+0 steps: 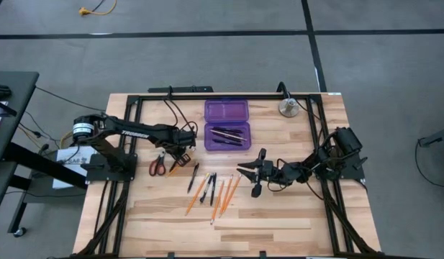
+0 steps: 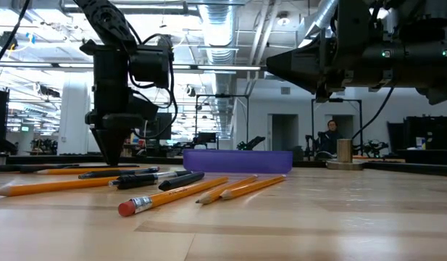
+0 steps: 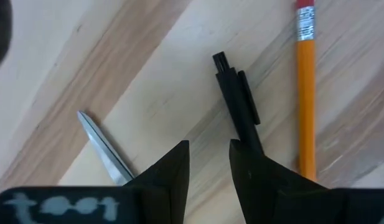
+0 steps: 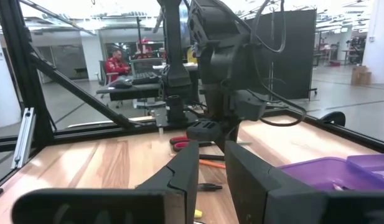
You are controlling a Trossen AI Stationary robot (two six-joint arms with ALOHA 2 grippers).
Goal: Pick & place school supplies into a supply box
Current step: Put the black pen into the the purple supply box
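My left fingers (image 3: 207, 165) hang slightly parted and empty over a black pen (image 3: 238, 102) on the surface, scissors (image 1: 157, 165) beside; the purple box (image 1: 227, 128) lies open nearby; next, I judge, descend and close; my right fingers (image 1: 255, 176) wait, narrow, empty.

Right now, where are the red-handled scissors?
In the high view, the scissors lie on the table's left side, beside the left hand, left of the loose pencils.

The left gripper (image 1: 180, 155) points down just beside the supply box (image 1: 227, 125), fingers slightly apart and empty. The right gripper (image 1: 250, 176) hovers near the box's front, fingers narrowly parted, level.
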